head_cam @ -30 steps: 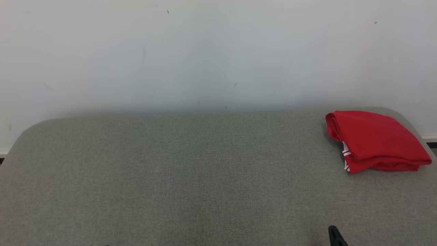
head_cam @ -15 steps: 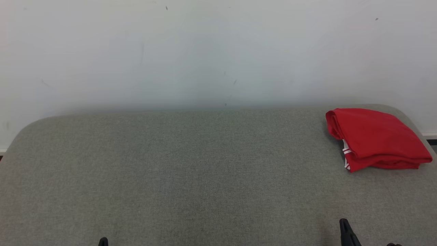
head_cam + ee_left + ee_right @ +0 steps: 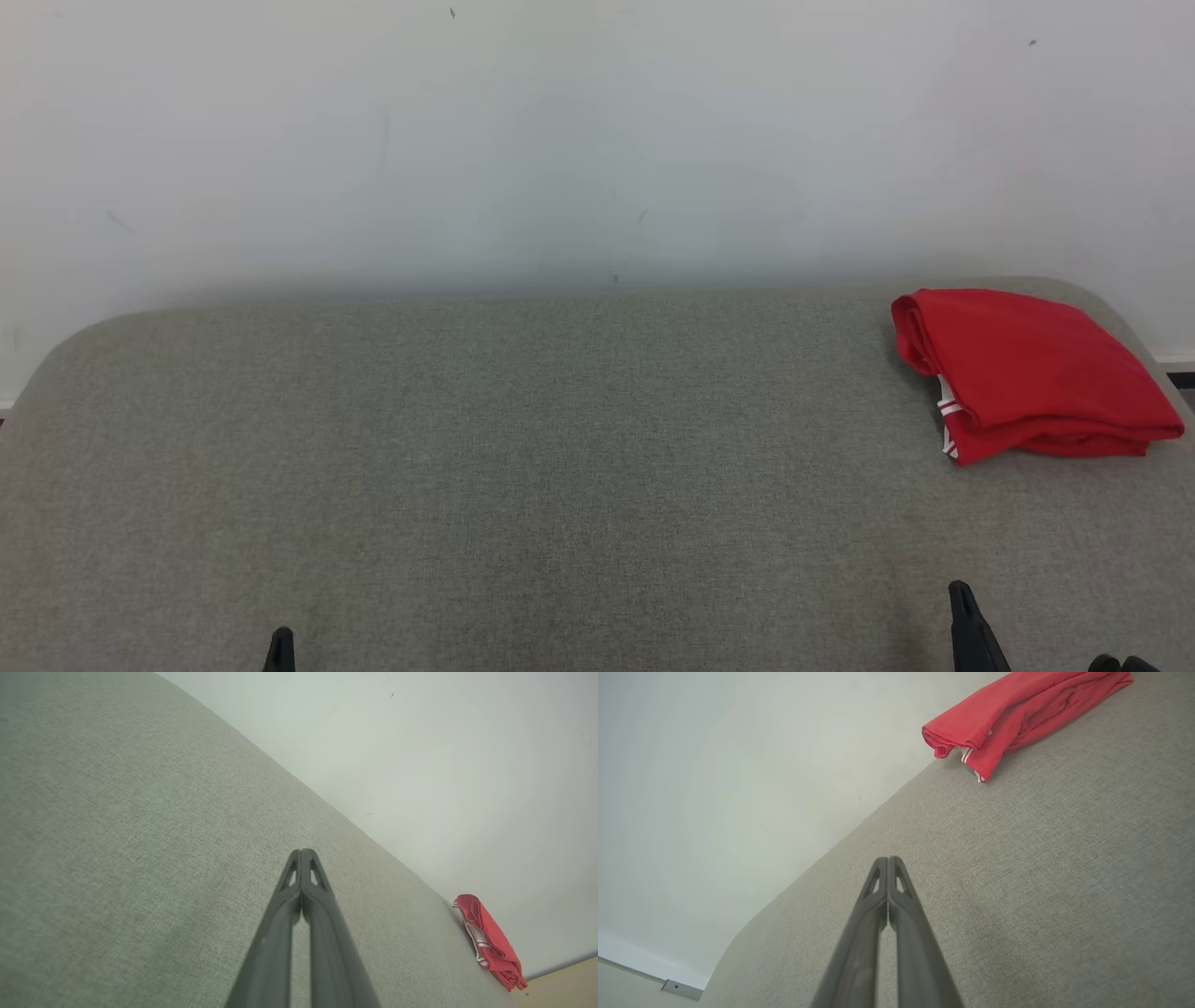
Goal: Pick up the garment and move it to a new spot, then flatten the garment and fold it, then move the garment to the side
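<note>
**ITEM RECORD: FOLDED RED GARMENT ON GREY PAD, BOTH CLAWS IDLE**

**Item 1. Red cloth garment, folded into a thick, roughly square bundle** (image 3: 1032,373). It lies at about 3 o'clock in the head view, on the far right corner of the support and close to its rounded edge. The top layer is smooth, and the fold rolls over on the bundle's left side. White striped trim (image 3: 948,429) peeps out at the near left corner. The left wrist view has the garment (image 3: 490,942) at 4 o'clock; the right wrist view has it (image 3: 1017,714) at 1 o'clock. Nothing touches it.

**Item 2. Grey woven-fabric pad with rounded corners** (image 3: 560,467). This is the support surface, and it spans the lower half of the head view.

**Item 3. Left gripper, two long dark fingers** (image 3: 279,649). The tip is at 7 o'clock, at the bottom edge of the head view. In its own wrist view (image 3: 302,851) the fingers are pressed together tip to tip, with nothing between them. It is well apart from the garment.

**Item 4. Right gripper, same make** (image 3: 962,607). It stands at 5 o'clock in the head view. The fingers meet at the tips (image 3: 888,858) and hold nothing. It is nearer the garment than the left gripper, but clear of it.

**Item 5. Plain white wall** (image 3: 560,140). It stands behind the pad, toward 12 o'clock.
</note>
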